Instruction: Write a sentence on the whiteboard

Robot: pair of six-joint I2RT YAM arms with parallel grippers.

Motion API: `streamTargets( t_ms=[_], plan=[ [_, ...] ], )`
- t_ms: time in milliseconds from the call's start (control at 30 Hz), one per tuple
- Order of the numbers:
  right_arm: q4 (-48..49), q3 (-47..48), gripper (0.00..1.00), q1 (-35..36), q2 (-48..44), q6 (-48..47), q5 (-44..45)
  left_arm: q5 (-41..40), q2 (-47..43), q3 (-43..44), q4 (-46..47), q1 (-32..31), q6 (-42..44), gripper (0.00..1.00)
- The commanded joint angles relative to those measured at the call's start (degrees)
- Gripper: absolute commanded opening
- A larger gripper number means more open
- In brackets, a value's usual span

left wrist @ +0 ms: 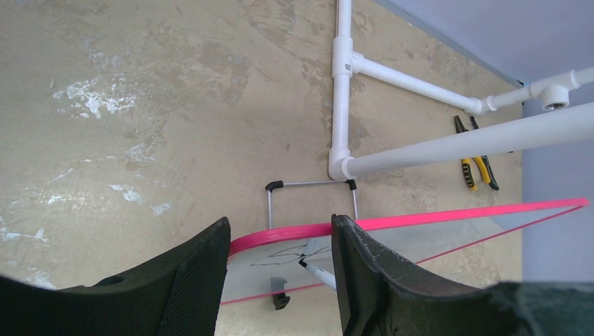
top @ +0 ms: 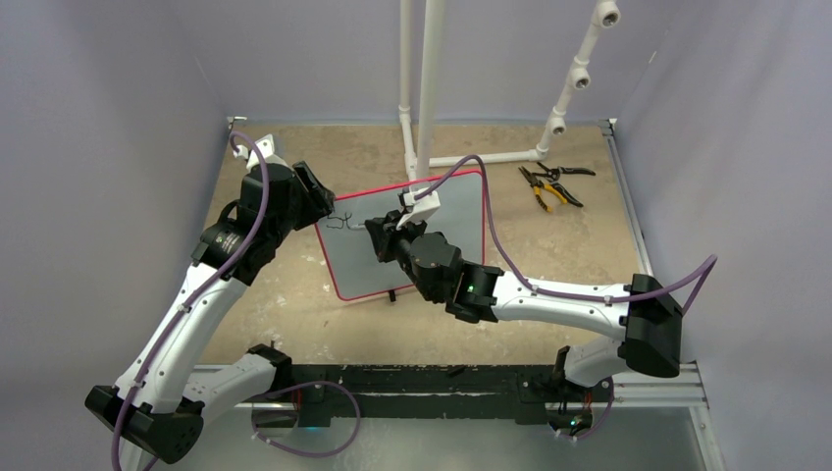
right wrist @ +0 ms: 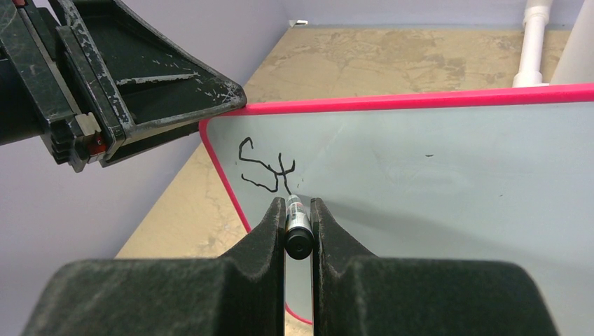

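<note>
The whiteboard (top: 456,211) stands tilted on the table, pale grey with a red border (right wrist: 420,100). Of the sentence, only the black letters "St" (right wrist: 265,168) show, near its top left corner (left wrist: 287,255). My right gripper (right wrist: 298,204) is shut on a black marker (right wrist: 297,227), whose tip touches the board just under the "t". In the left wrist view the marker (left wrist: 321,275) shows between the fingers. My left gripper (left wrist: 280,227) is open and sits at the board's top left corner, its fingers spaced along the red top edge. One finger (right wrist: 175,91) rests against that edge.
A white pipe frame (top: 429,88) rises behind the board. Yellow-handled pliers and cutters (top: 549,186) lie at the back right. A wire stand (left wrist: 308,185) props the board from behind. Purple-grey walls close in on the left, right and back.
</note>
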Motion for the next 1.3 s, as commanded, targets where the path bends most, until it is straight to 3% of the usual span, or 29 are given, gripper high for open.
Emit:
streamTargets(
  t_ms=[0,467,1267],
  plan=[
    [-0.45,0.73,0.00,-0.37,-0.03,-0.17,4.09,2.09,-0.53,-0.18,-0.42,-0.07,0.16,0.52],
    [7.67,-4.37,0.00,-0.28,-6.48,-3.12,0.98,1.78,-0.71,-0.77,-0.55,-0.07,-0.18,0.52],
    [8.74,-0.82,0.00,-0.37,-2.33,-5.80,1.32,1.51,-0.37,-0.79,-0.40,-0.07,-0.02,0.52]
  ],
)
